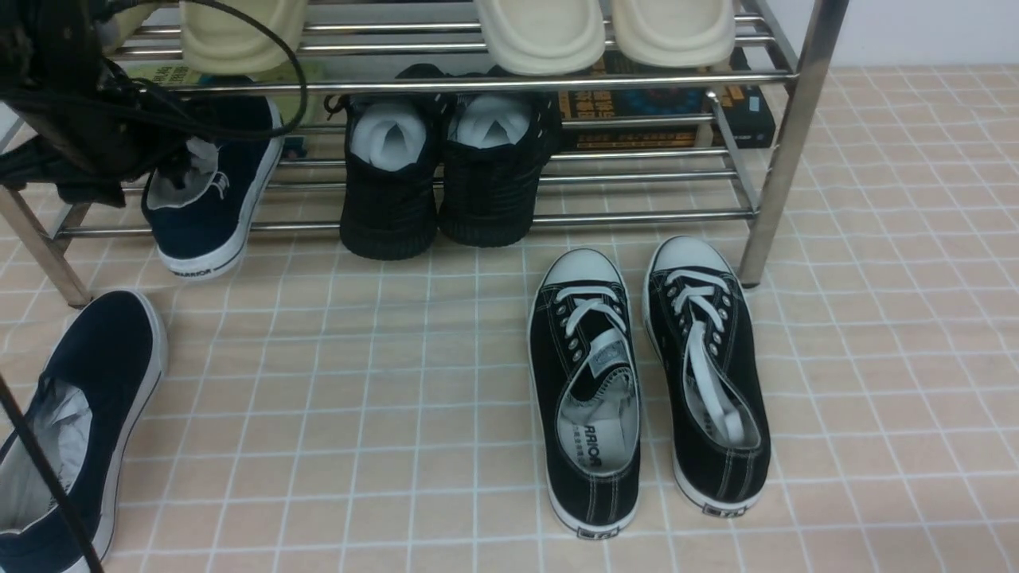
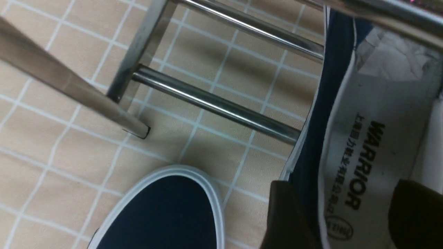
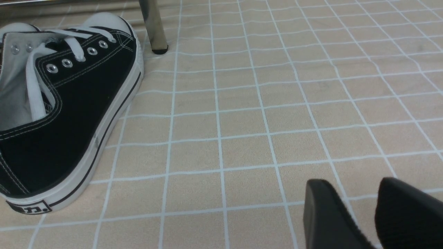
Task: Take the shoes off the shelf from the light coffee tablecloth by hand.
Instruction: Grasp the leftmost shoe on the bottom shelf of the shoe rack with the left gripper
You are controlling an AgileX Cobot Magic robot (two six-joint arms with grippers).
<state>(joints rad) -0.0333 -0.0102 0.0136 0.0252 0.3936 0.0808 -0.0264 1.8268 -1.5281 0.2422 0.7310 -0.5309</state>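
Straddling the side wall of one navy shoe (image 2: 373, 155), the left hand (image 2: 347, 197) is held wide, nothing clamped. That shoe is tilted heel-down across the lowest rails of the shelf (image 1: 637, 216). The second navy shoe (image 1: 87, 398) is laid on the light coffee tablecloth (image 1: 358, 382) near the shelf's left leg. The right hand (image 3: 356, 204) is held narrowly parted and empty, beside the black lace-up sneakers (image 1: 645, 374).

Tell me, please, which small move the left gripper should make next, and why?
Probably close the left gripper on the collar of the navy slip-on leaning on the chrome shoe rack: its jaws stand open over that shoe's insole, and the other navy slip-on already lies on the checked tablecloth.
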